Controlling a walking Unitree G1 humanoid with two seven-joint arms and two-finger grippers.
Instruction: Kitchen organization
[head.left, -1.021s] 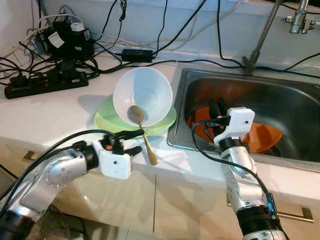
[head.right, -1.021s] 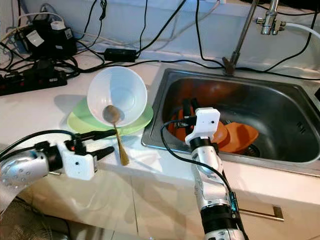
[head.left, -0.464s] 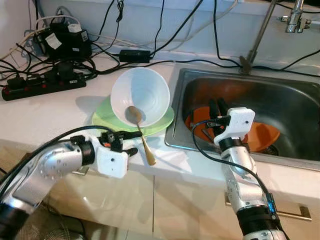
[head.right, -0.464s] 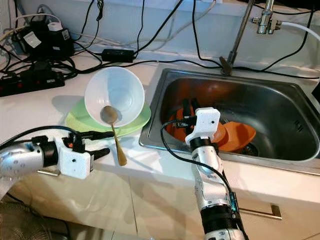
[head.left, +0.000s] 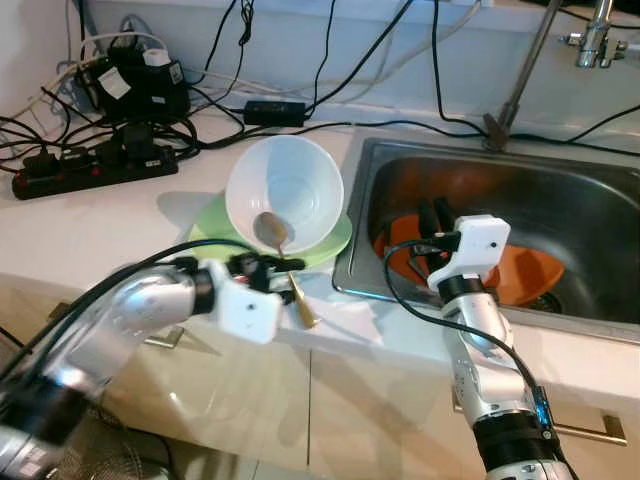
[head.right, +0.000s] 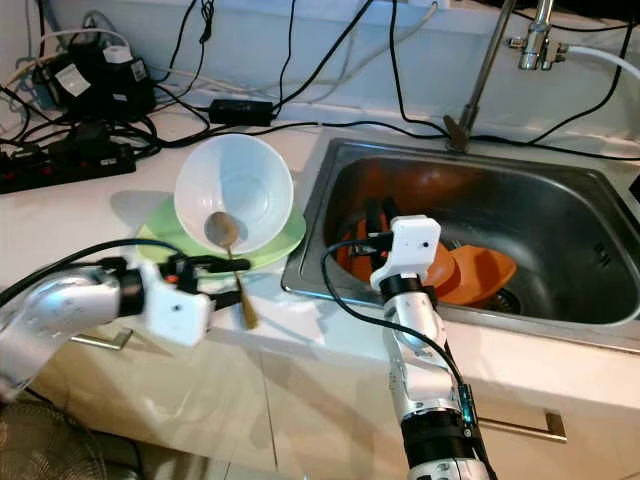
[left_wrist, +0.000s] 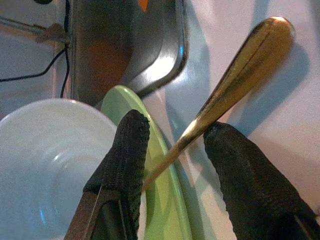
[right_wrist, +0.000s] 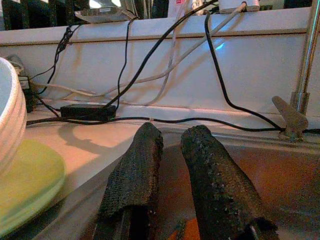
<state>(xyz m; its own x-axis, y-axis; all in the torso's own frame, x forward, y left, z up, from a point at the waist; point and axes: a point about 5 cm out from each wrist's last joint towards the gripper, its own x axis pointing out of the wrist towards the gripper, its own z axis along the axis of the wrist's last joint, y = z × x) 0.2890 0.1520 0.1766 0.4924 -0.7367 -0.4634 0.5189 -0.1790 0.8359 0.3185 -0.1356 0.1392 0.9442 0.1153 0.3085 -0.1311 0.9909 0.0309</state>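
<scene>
Item: gold spoon, handle straddled by left gripper, not yet clamped.

Spoon lies with its head in the tilted white bowl and its handle out over the counter toward the front edge; bowl sits on 1 green plate, just beside the sink. Left gripper's 2 fingers are spread, 1 each side of the handle. Right gripper hovers over the sink above an orange dish, fingers close together, holding nothing. Progress, judged: early; bowl, plate and spoon all remain on the counter, grasp and removal outstanding. Power strip and cables at rear.
</scene>
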